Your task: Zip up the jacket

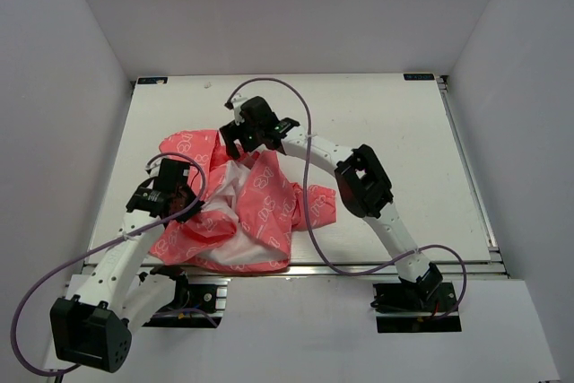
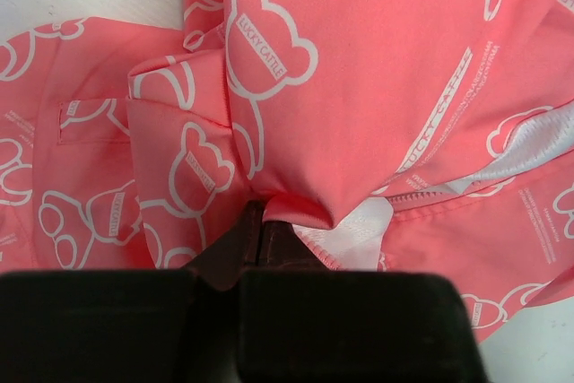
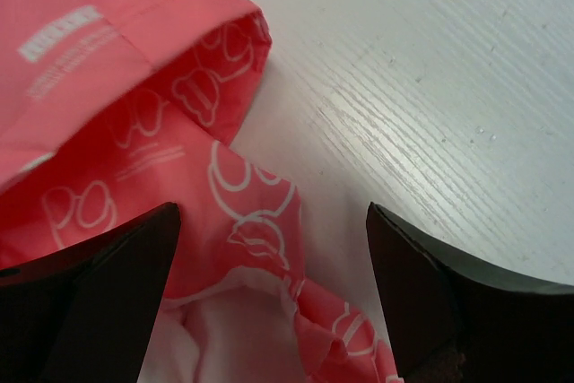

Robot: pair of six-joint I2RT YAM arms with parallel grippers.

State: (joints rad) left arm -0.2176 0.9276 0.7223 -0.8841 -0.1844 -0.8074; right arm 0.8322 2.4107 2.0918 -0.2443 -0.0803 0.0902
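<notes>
White table (image 1: 404, 150); left hand (image 2: 260, 221) pinches jacket (image 2: 359, 87); right hand (image 3: 273, 213) spread wide, empty.

The right hand (image 3: 271, 214) has its two dark fingers (image 3: 108, 293) spread wide, one at the lower left corner and one at the lower right, with nothing clamped between them. Under the gap lies the thin coral-pink fabric jacket (image 3: 134, 132), printed with white bear outlines and small white lettering. A folded edge of it runs across the upper left, curling over a shadowed hollow. Near the bottom, between the fingers, the cloth parts to show white lining (image 3: 224, 334). The left finger stands in front of the cloth. The right finger stands over the pale, wood-grained white surface (image 3: 430, 87), which fills the upper right.
</notes>
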